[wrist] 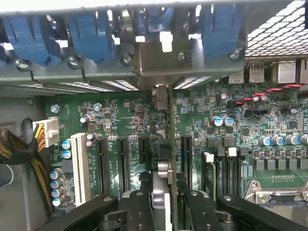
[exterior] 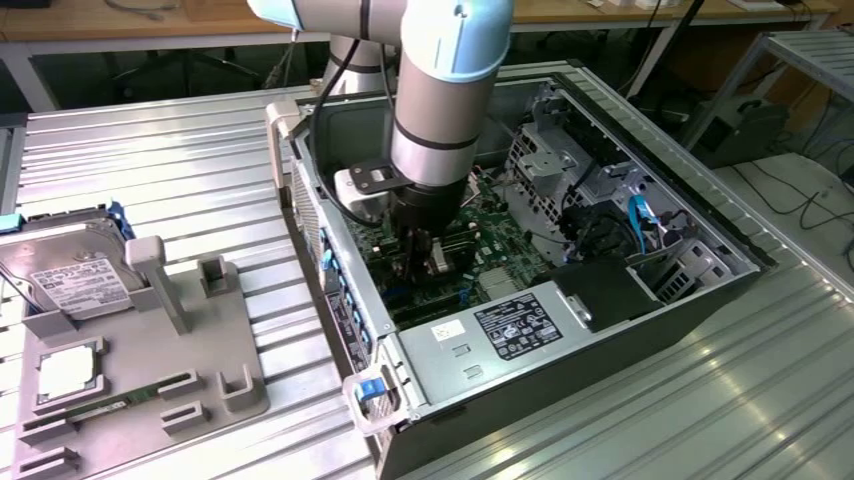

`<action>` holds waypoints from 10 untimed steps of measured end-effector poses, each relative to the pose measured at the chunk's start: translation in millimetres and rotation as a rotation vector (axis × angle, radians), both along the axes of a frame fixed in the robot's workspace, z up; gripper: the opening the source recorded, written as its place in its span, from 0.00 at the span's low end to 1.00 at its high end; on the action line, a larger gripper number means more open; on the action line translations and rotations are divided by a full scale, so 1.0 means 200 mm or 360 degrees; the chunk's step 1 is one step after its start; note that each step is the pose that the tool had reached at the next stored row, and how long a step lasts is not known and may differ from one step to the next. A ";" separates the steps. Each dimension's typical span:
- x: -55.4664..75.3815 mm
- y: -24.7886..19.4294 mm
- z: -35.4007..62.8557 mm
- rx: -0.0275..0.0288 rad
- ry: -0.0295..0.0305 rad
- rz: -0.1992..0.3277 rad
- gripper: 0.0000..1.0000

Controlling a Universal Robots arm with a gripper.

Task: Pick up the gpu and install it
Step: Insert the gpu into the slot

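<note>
the gpu (wrist: pixel 172 144) stands on edge between the jaws, seen almost edge-on from the wrist, a thin green line running straight away from the gripper (wrist: pixel 166 202) toward the case's rear wall. its silver end bracket (wrist: pixel 161 65) sits up against the slot openings there, under the blue clips (wrist: pixel 91 36). the jaws are pinching the card from both sides. its long axis lies along the black expansion slots (wrist: pixel 122 163) on the motherboard (wrist: pixel 269 115), which flank it. it looks lined up over its slot; i can't tell whether it's fully seated. in the exterior view, the arm (exterior: pixel 441 110) reaches down into the open computer case (exterior: pixel 721 225) on the tabletop (exterior: pixel 160 170).
</note>
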State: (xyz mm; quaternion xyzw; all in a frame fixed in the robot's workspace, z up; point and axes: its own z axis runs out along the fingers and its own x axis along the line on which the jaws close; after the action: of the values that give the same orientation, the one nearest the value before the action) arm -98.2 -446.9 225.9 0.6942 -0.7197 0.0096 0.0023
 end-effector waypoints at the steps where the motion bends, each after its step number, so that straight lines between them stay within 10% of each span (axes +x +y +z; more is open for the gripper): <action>1: 0.00 0.001 0.004 -0.00026 0.00005 0.0001 0.31; 10: 0.00 0.011 0.152 -0.00043 -0.00096 0.0002 0.38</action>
State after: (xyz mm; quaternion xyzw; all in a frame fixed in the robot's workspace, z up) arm -98.0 -444.8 256.4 0.6946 -0.7193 0.0126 0.0011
